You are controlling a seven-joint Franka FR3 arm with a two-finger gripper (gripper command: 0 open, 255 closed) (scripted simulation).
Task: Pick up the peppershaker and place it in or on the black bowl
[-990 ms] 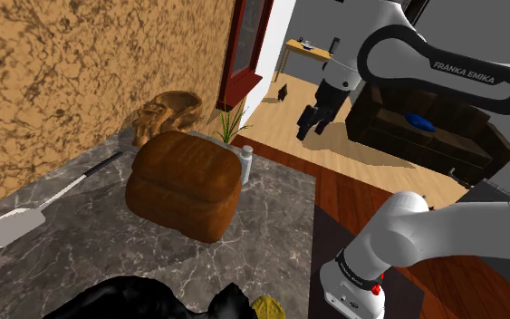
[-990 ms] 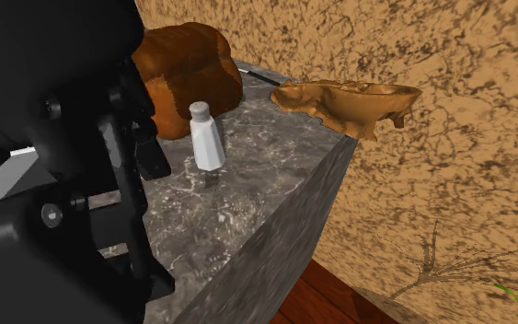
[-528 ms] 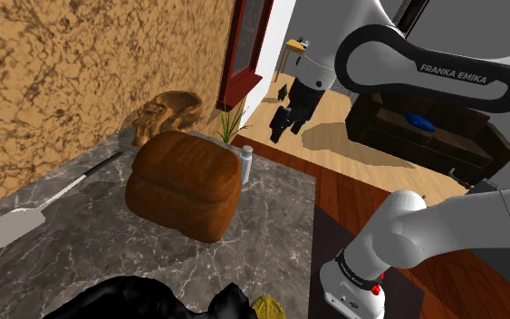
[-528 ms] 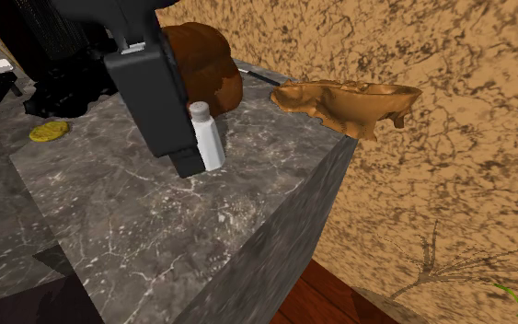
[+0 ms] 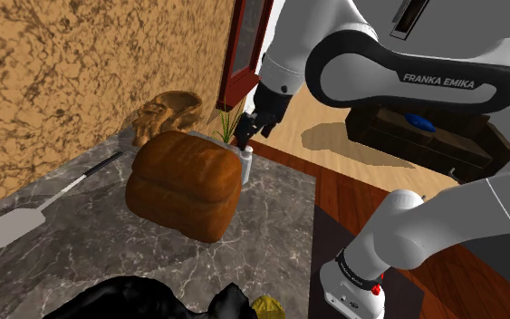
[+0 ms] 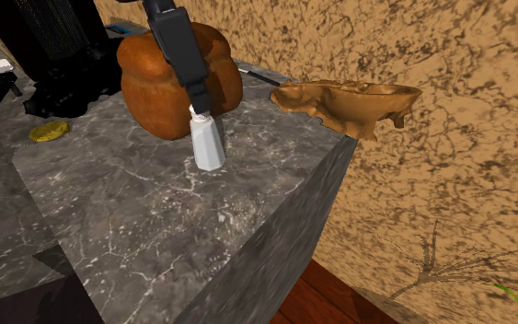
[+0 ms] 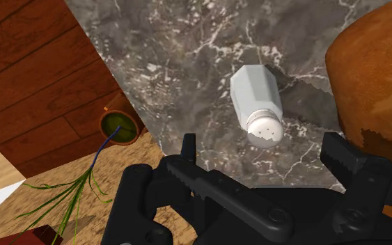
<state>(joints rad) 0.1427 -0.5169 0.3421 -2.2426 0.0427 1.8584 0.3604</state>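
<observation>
In the shoulder view, a grey marble counter is seen set against a rough ochre wall, with a wood floor and a dark sofa beyond it. A carved brown bowl is placed at the counter's far corner; what it holds cannot be told. A black bowl is cut by the bottom edge, with a yellow object just beside it. A brown loaf and a white spatula lie on the marble. The white peppershaker is stood upright just beside the loaf, near the counter's edge. The arm is bent over from the stand, and the gripper is pointed down just above the shaker.

In the second exterior view, the gripper is seen directly over the shaker's cap, with the loaf behind the peppershaker and the brown bowl overhanging the counter's corner.

In the wrist view, the fingers are held apart. The gripper is centred over the peppershaker, whose cap is seen between the fingers but is not touched. A potted plant is seen on the floor below.
</observation>
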